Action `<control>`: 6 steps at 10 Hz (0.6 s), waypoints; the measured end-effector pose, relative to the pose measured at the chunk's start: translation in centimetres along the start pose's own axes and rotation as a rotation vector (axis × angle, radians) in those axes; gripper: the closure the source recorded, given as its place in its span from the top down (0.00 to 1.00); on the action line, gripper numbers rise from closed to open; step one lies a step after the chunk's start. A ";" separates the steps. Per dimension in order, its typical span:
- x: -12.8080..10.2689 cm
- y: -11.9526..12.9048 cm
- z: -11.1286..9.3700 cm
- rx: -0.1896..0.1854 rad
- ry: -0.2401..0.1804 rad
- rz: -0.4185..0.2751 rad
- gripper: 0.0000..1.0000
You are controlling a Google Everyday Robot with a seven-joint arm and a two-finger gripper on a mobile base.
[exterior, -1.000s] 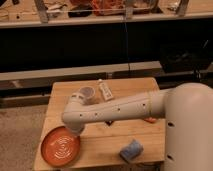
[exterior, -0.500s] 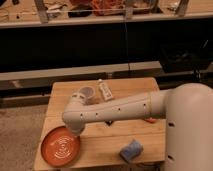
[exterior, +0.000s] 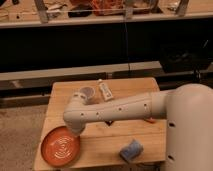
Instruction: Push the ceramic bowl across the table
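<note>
The ceramic bowl (exterior: 60, 146), a wide orange-terracotta dish with pale swirls inside, sits at the front left corner of the light-wood table (exterior: 127, 86). My white arm reaches across the table from the right and bends down at its left end. The gripper (exterior: 76, 131) points down at the bowl's far right rim, mostly hidden under the arm. I cannot tell whether it touches the bowl.
A small pale cup (exterior: 87, 93) and a white oblong item (exterior: 105, 91) stand at the back of the table behind the arm. A blue sponge (exterior: 131, 149) lies near the front edge on the right. A small orange item (exterior: 150, 120) peeks out under the arm.
</note>
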 end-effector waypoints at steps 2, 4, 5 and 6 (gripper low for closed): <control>0.1 0.0 0.0 0.000 -0.002 0.001 0.02; 0.1 0.0 0.0 0.002 -0.004 0.002 0.02; 0.0 0.0 0.0 0.002 -0.006 0.002 0.02; 0.0 0.0 0.0 0.003 -0.007 0.003 0.02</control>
